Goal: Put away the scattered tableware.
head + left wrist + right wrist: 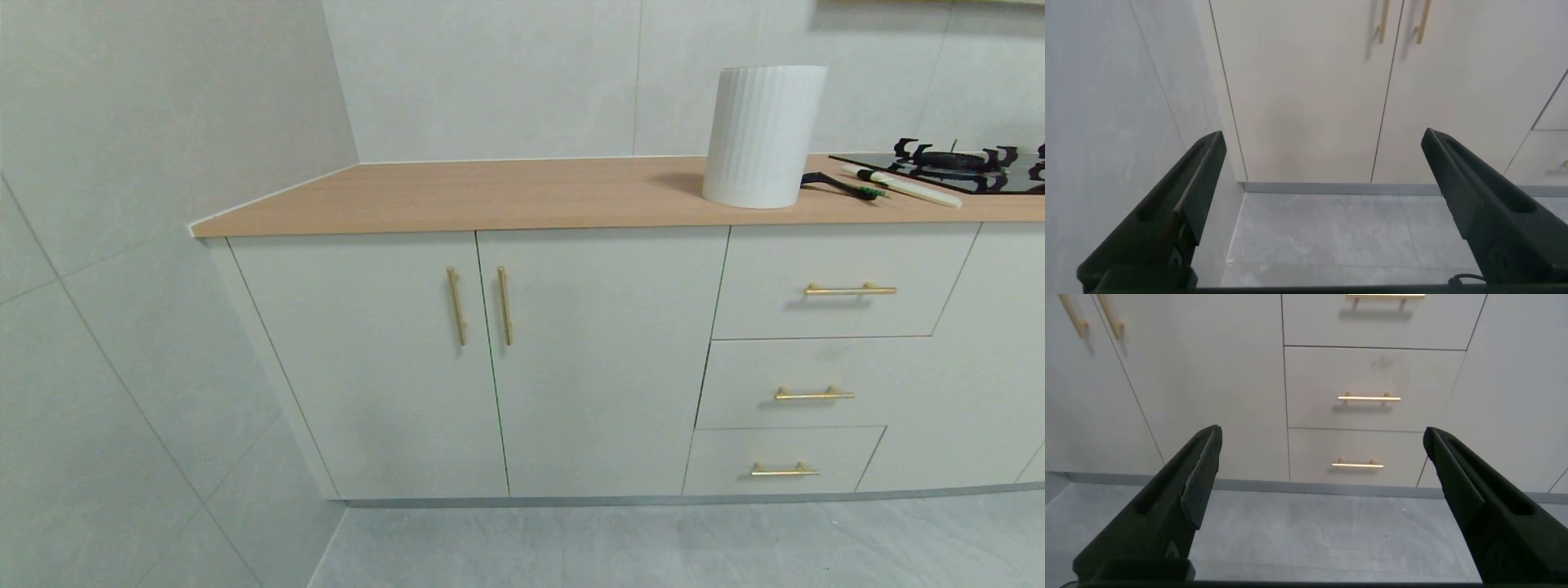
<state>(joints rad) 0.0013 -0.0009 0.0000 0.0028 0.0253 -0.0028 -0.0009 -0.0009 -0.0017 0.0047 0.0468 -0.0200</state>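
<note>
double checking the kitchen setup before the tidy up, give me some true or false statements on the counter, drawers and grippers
1. The white ribbed jar stands upright on the counter. True.
2. The top drawer is pulled open. False: it is shut, like the two below.
3. The utensils lie beside the jar, on the side of the stove. True.
4. The left gripper holds a spoon. False: it is open and empty.
5. The right gripper is open. True.
</note>
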